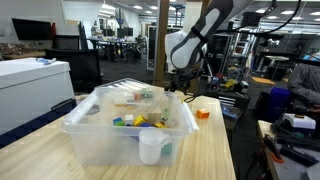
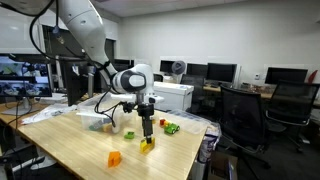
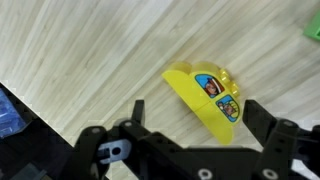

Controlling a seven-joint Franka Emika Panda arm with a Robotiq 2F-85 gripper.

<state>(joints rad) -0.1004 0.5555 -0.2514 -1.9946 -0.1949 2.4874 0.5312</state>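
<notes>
One yellow block under the gripper, and more yellow pieces in the bin. One orange block as well. Green pieces: two, apart from each other. One clear bin, its toys too jumbled to count, and one white cup.

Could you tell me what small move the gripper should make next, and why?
Probably move further down: in the wrist view the open gripper is over the yellow block lying on the table, and an exterior view shows it still above the block.
</notes>
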